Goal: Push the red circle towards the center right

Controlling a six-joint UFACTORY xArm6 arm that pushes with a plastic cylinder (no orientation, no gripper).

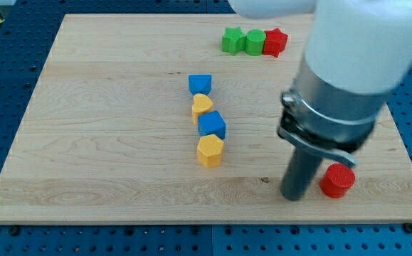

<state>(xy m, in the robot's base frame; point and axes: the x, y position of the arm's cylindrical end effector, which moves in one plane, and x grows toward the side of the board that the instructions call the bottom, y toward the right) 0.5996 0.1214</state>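
My tip (295, 197) rests on the board (106, 142) at the view's lower right, just left of the red circle (337, 180), close to it or touching; I cannot tell which. There is no gripper on this rig, only the rod, so nothing opens or closes. The circle sits near the right edge but low, below the center-right spot. By my reading the push is partly done: the circle needs nudging toward the view's top. Elsewhere, two blue and two yellow blocks form a column mid-board, and two green blocks and a red star (275, 42) line the top.
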